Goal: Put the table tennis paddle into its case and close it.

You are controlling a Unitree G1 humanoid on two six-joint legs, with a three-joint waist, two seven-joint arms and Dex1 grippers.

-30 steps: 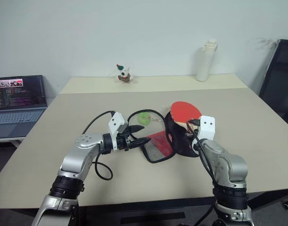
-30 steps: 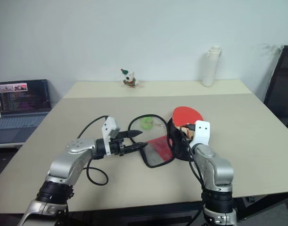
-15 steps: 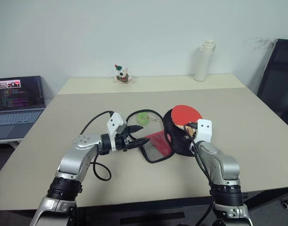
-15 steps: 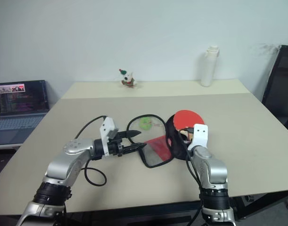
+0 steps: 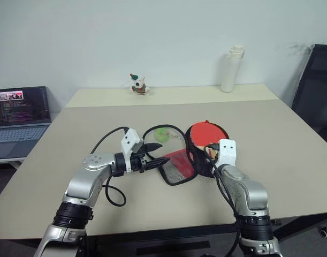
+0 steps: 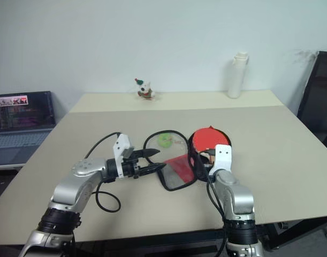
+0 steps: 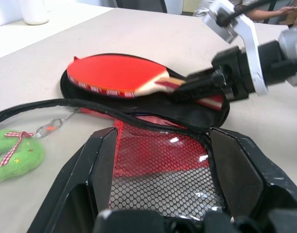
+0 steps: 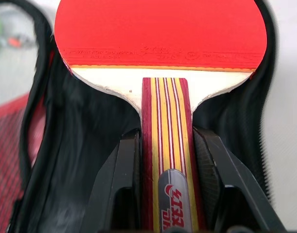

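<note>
Now | case (image 7: 197,114) open, table tennis paddle (image 8: 158,36) in black half | right hand (image 8: 165,160) grips handle | left hand (image 7: 160,160) wide

red paddle (image 8: 160,29) over open black case (image 7: 197,114)

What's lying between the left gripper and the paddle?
In the left wrist view, the case's open mesh half lies between the left gripper and the paddle.

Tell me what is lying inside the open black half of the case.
The red paddle lies in the case, its handle pinched by the right gripper. The lining beneath the blade is covered.
</note>
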